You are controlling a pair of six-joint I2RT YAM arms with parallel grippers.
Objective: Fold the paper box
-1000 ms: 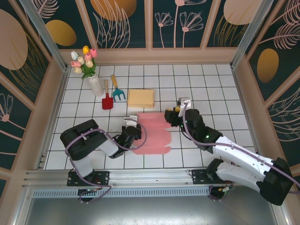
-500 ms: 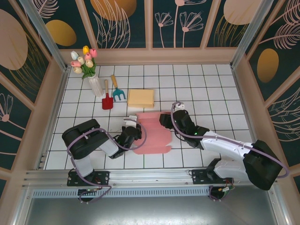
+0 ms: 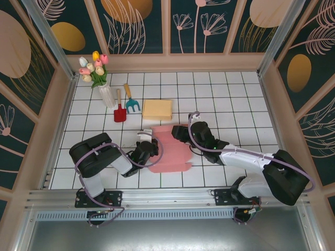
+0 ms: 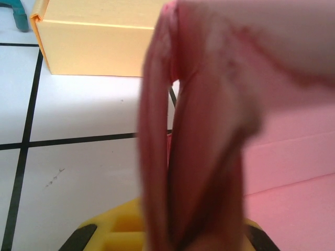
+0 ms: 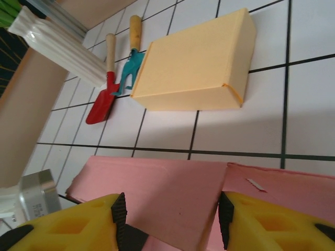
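Paper box (image 3: pixel 170 151) lying flat and unfolded at the middle of the bench (image 3: pixel 235 104), left flap pinched upright.
Left gripper (image 3: pixel 148 147) is clamping tight on the box's left edge; right gripper (image 3: pixel 177 132) is hovering half-open over the far panel's edge, gripping nothing. Best to press along the crease while the left anchors. Long axis seemingly running from the arm bases toward the yellow box (image 3: pixel 157 109).
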